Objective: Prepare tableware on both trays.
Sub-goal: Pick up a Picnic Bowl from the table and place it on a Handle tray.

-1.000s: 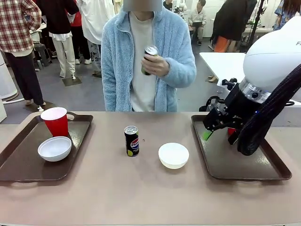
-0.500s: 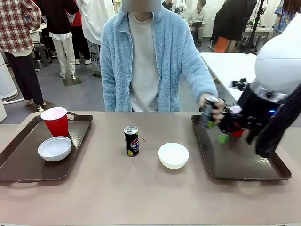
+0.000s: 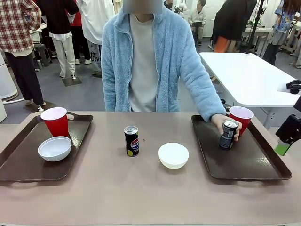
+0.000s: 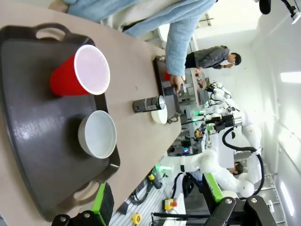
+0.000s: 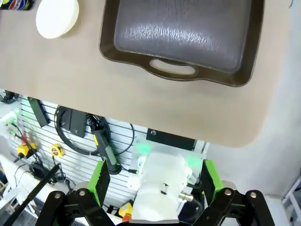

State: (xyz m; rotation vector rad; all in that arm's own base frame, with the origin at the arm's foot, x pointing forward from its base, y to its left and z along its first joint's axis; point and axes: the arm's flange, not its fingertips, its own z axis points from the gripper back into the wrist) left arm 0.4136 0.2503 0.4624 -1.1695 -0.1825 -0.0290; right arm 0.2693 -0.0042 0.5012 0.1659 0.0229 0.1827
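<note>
The right gripper (image 5: 154,183) is held with its green-padded fingers spread wide and nothing between them, off the table's edge. Ahead of its fingertips lies the right tray (image 5: 183,33), its near handle turned toward the gripper. Beyond that tray's far corner, the loose bowl (image 5: 57,17) is seen on the bare tabletop.

The left gripper (image 4: 155,207) is likewise spread and empty. Just beyond its fingers lies the left tray (image 4: 33,117), on which the left-tray bowl (image 4: 97,133) sits nearer the gripper and the left-tray cup (image 4: 80,70) stands behind it. Farther out, off that tray, the loose can (image 4: 148,103) stands on the table, well apart from both grippers.

By the look of things, the job is judged roughly two-thirds done. A cup and a bowl are set on the left tray, and a can is lacking there. On the right tray the right-tray cup (image 3: 241,117) stands at the far end, and the held can (image 3: 228,134) is being stood upright beside it by the person's hand (image 3: 220,123); a bowl is lacking there. The loose can and loose bowl are left to be placed.

The cup, can and hand are given by the front view, whereas bare tray floor is given by the right wrist view.
</note>
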